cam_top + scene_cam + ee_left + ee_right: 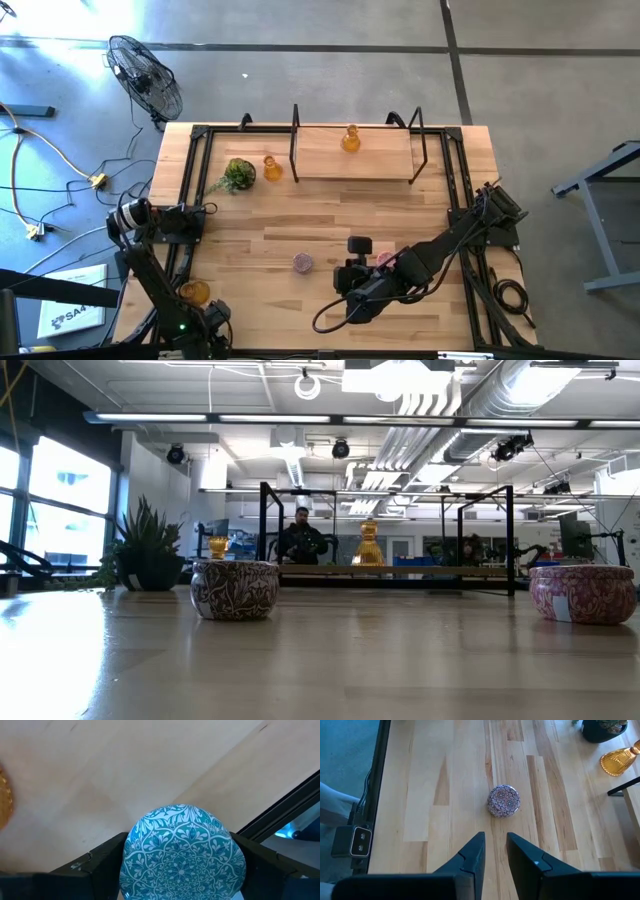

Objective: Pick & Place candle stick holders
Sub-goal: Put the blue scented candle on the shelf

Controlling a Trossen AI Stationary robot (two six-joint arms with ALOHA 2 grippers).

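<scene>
The holder [182, 852] between the left gripper's dark fingers [100, 865] is showing a teal-blue and white floral lattice pattern. The round holder [503, 800] on the pale wood table [445, 780] is showing a purple speckled mosaic pattern. The bottle-shaped holder [350, 139] on the rack is showing amber. The plant [238, 175] is showing green.

Pale wooden tabletop [300, 215], black-framed. Resting on it: lilac round holder [303, 263] mid-board, pink round holder [384, 260] just beside, amber holder [272, 168] next to small plant [238, 175], raised shelf [350, 160] bearing another amber holder [350, 139].
</scene>
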